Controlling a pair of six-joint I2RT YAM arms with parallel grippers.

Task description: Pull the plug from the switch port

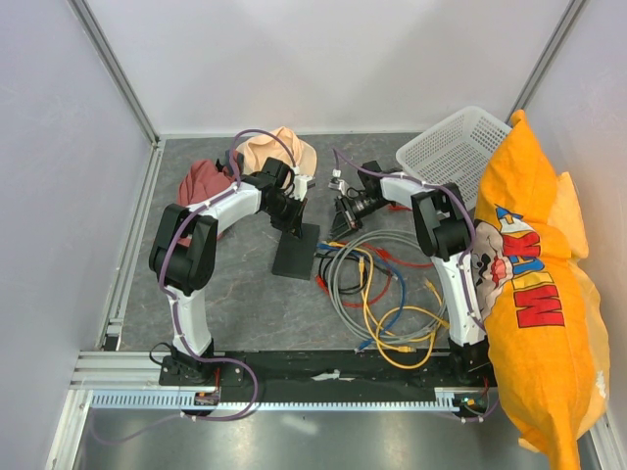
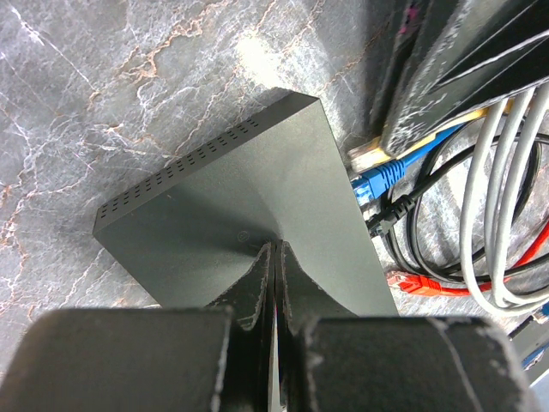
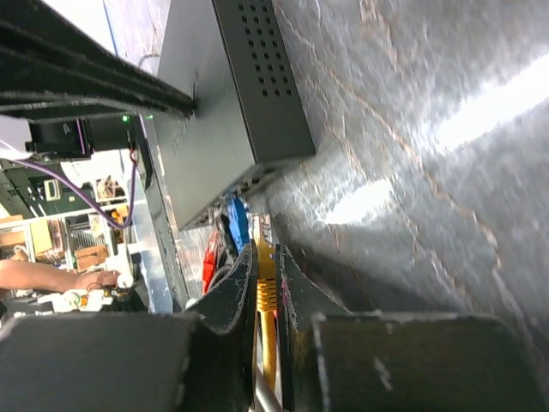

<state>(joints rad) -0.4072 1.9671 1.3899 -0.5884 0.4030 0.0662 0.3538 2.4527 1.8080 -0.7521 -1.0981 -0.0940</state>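
Observation:
The switch [image 1: 295,251] is a flat black box lying on the grey table. My left gripper [image 2: 274,251] is shut and empty, and its tips press on the switch's top [image 2: 257,180]. My right gripper [image 3: 266,255] is shut on the yellow plug [image 3: 267,287]. The plug's clear tip lies at the switch's port side [image 3: 225,112]. I cannot tell whether it is seated. In the left wrist view the yellow plug [image 2: 367,155] sits above a blue plug [image 2: 383,178] and a black plug [image 2: 390,215]. From above, the right gripper [image 1: 343,210] is just right of the left gripper [image 1: 293,213].
A tangle of grey, yellow, blue and red cables [image 1: 382,284] lies right of the switch. A loose red plug [image 2: 416,283] lies beside it. A peach hat [image 1: 281,152] and a maroon hat [image 1: 204,181] lie behind it. A white basket [image 1: 456,147] and an orange bag [image 1: 534,284] stand at the right.

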